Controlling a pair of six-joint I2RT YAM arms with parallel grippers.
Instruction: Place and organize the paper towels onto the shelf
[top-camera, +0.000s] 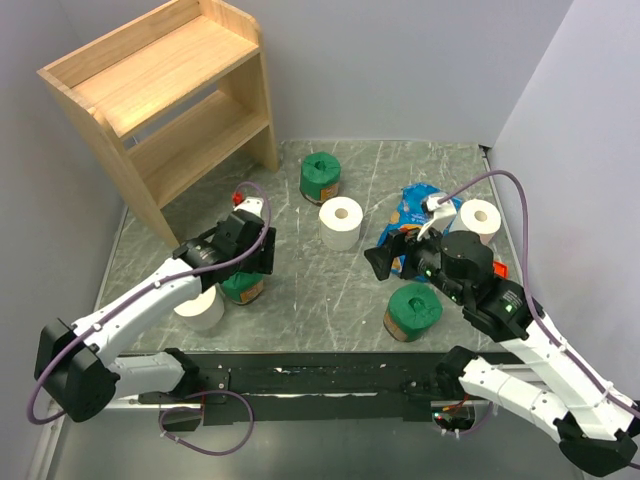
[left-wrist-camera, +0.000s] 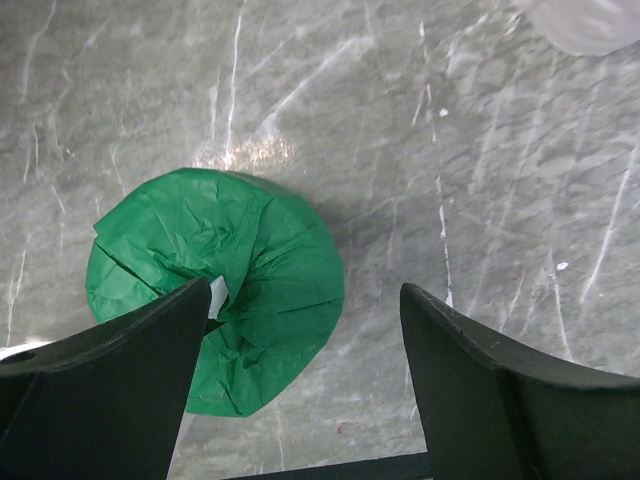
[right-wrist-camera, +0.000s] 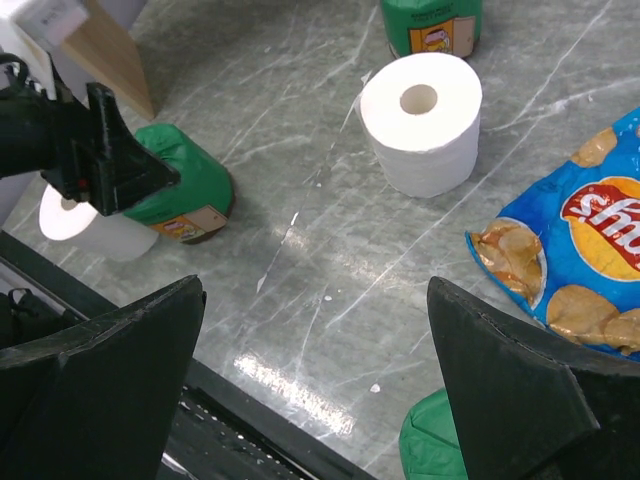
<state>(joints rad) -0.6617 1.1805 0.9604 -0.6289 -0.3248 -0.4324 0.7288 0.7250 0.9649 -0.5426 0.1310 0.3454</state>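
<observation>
The wooden shelf (top-camera: 170, 90) stands at the far left, both tiers bare. Three green-wrapped rolls stand on the table: one at the back (top-camera: 321, 177), one under my left gripper (top-camera: 243, 288), one at the near right (top-camera: 413, 311). Three white rolls are at the middle (top-camera: 341, 222), the right (top-camera: 481, 218) and the near left (top-camera: 203, 308). My left gripper (left-wrist-camera: 305, 340) is open just above the green roll (left-wrist-camera: 215, 285), which lies towards its left finger. My right gripper (right-wrist-camera: 315, 340) is open and empty over bare table, with the white roll (right-wrist-camera: 420, 120) ahead of it.
A blue chip bag (top-camera: 415, 205) lies at the right, behind my right gripper; it also shows in the right wrist view (right-wrist-camera: 570, 260). A small red packet lies by the right arm (top-camera: 500, 270). Walls close in on both sides.
</observation>
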